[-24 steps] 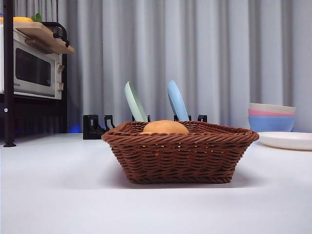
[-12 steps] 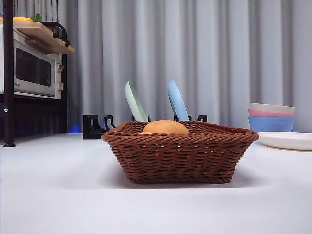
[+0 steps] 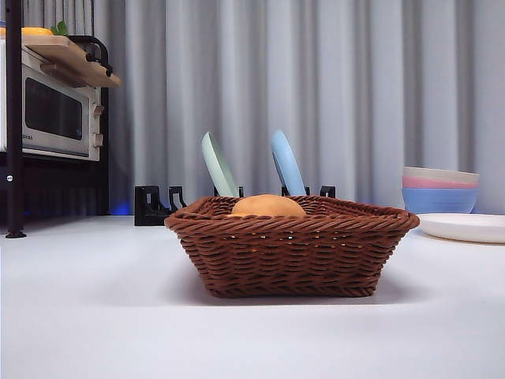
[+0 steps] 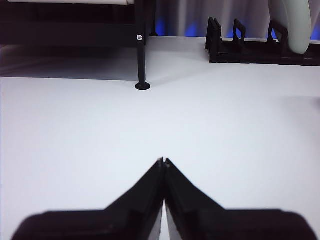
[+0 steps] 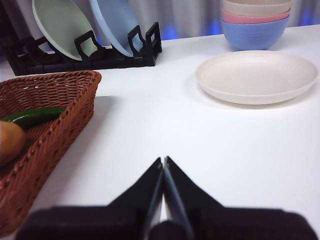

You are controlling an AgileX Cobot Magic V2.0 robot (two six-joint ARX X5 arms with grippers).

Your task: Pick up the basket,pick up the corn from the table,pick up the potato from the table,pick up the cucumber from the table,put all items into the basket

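A broad, smooth white table (image 3: 95, 316) is seen stretching level across the front view, with a soft shadow cast beneath the wide, shallow basket of dark reddish-brown woven wicker (image 3: 292, 253) that stands at its middle. The rounded top of a smooth tan-brown potato (image 3: 267, 206) is seen rising just above the basket's rim. In the right wrist view a glossy dark green cucumber (image 5: 32, 116) is shown lying inside the basket beside the potato. The corn cannot be made out in any view.

The room is closed off behind by a pale grey pleated curtain (image 3: 339, 95). At the far edge of the table a black dish rack (image 3: 154, 207) is placed, in which a pale green plate (image 3: 218, 166) and a light blue plate (image 3: 286, 163) are held tilted on edge. To one side a white microwave oven (image 3: 51, 114) is kept on a black metal shelf stand (image 3: 13, 118). To the other side a flat cream plate (image 3: 464, 227) is laid on the table, and behind it a stack of cream, pink and blue bowls (image 3: 439, 189) is set.

The left gripper (image 4: 163, 162) is held over bare table, its jaws pressed together on nothing. The right gripper (image 5: 163, 160) is held just beside the basket, jaws likewise closed and empty.
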